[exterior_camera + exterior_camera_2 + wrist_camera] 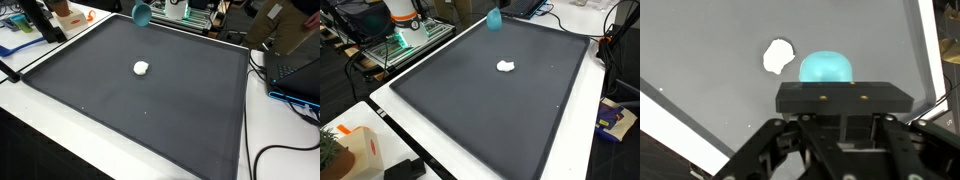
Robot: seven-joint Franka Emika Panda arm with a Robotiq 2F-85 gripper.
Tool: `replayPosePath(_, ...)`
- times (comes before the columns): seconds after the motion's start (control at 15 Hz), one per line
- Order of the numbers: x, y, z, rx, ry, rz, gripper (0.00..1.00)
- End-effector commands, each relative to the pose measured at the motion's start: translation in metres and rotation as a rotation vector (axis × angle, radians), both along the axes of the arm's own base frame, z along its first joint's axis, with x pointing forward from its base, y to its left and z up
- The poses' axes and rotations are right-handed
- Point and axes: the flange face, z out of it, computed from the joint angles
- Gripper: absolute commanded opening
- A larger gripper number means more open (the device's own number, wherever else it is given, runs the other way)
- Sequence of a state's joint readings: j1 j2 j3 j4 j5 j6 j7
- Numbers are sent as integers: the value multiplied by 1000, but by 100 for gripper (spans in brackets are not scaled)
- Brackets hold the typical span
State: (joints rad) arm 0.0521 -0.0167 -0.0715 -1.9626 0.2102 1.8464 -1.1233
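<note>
In the wrist view my gripper [843, 98] shows as a black block above its linkage. The block hides the jaws, so I cannot tell whether they are open or shut. Just past the block is a rounded teal cup [826, 68], and the gripper holds it. A small white crumpled lump [779, 55] lies on the dark mat [710, 50] beyond it. In both exterior views the cup [142, 14] [495, 20] is at the mat's far edge. The lump [141, 68] [505, 66] is near the mat's middle. The gripper shows in neither exterior view.
The dark mat [150, 110] [490, 110] covers most of a white table. Cables [285, 95] lie along one side. A robot base with green lights [405, 25] and an orange-and-white box [355, 145] stand outside the mat.
</note>
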Motion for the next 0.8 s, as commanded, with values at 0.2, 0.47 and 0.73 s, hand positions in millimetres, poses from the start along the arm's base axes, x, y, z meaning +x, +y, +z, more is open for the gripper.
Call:
replayPosePath(0.2, 12, -1, -72, 27, 25, 39, 22)
replayPosePath(0.47, 10, -2, -105, 15, -63, 66, 22)
replayPosePath(0.73, -1, -1, -121, 4, -153, 103, 22)
